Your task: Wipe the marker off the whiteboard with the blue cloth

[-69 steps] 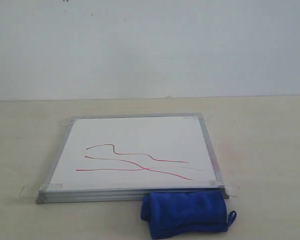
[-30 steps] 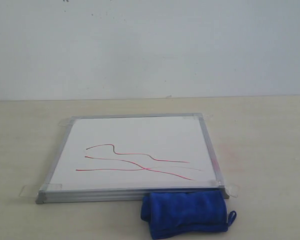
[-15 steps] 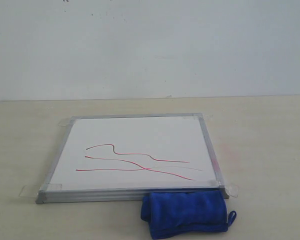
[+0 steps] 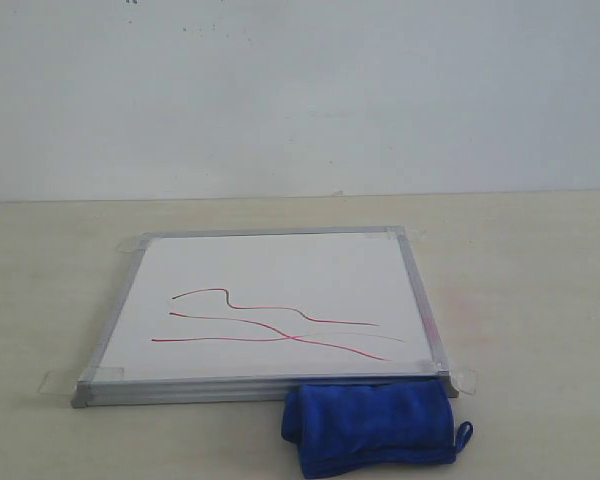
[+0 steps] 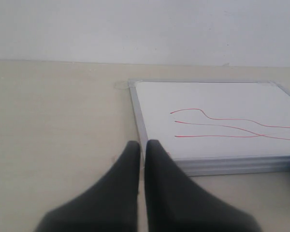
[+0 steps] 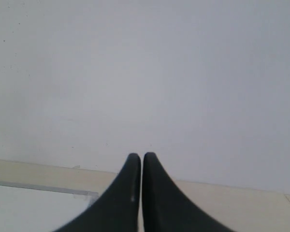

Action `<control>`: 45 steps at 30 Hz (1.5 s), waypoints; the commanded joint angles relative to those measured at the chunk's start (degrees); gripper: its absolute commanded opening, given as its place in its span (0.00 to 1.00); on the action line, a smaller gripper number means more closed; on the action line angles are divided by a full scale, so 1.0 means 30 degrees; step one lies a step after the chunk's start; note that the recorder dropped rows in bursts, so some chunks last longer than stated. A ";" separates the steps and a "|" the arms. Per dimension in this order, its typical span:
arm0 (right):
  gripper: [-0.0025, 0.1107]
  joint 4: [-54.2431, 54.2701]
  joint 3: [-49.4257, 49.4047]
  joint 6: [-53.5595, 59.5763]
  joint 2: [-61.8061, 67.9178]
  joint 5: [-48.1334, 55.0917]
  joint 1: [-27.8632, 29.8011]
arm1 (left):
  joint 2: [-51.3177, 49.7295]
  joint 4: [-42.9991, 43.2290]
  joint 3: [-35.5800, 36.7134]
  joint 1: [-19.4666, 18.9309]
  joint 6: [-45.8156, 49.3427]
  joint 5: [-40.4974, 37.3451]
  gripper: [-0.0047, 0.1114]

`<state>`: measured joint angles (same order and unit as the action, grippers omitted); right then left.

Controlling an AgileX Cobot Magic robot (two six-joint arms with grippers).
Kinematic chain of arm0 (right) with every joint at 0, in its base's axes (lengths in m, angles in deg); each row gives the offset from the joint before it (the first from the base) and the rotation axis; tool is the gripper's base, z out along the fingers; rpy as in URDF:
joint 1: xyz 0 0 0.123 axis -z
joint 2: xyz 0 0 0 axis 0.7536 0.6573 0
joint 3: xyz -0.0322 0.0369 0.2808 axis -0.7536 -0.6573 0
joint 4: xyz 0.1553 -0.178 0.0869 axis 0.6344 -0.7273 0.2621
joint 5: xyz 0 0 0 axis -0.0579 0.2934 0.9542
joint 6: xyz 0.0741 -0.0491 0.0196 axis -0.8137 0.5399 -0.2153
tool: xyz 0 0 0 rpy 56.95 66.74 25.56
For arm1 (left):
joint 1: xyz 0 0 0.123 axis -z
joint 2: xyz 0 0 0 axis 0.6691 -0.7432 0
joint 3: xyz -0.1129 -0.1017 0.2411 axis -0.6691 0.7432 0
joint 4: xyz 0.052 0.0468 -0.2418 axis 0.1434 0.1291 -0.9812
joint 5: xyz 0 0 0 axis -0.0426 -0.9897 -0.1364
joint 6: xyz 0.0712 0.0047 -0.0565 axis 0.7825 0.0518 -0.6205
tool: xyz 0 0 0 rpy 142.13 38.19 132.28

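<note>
Opening wide is needed before the blue cloth (image 4: pixel 370 428) is grabbed: left gripper (image 5: pixel 142 143) and right gripper (image 6: pixel 142 155) seem closed, empty.

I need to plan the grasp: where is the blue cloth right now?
In the exterior view the blue cloth lies at the lower right, just in front of the whiteboard's near edge, toward its right corner.

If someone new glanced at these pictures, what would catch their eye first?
The blue cloth, vivid against the table, lies against the near edge of the whiteboard, by its right corner. Thin red marker lines wave and cross over the board's near half. The left end effector and right end effector are shut and empty.
</note>
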<state>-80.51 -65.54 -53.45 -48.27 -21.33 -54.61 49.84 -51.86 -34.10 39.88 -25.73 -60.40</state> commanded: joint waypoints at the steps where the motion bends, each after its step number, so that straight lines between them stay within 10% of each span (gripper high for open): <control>1: 0.03 -0.0003 0.0166 -0.0020 0.0222 -0.0439 -0.0053 | 0.0051 0.0086 0.0075 -0.0055 0.0128 -0.0025 0.07; 21: 0.03 0.0032 0.7432 0.4809 1.2209 0.8094 -0.0469 | 0.0051 0.0086 0.0075 -0.0055 0.0128 -0.0025 0.07; 35: 0.02 0.0066 1.2647 1.9513 1.9194 1.6716 -0.7519 | 0.0051 0.0086 0.0075 -0.0055 0.0128 -0.0025 0.07; 45: 0.17 0.0247 1.2647 1.7522 2.0869 1.3482 -1.0322 | 0.0051 0.0086 0.0075 -0.0055 0.0128 -0.0025 0.07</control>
<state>-80.41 -27.91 -0.10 13.47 21.13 -85.07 49.84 -51.86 -34.10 39.88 -25.73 -60.40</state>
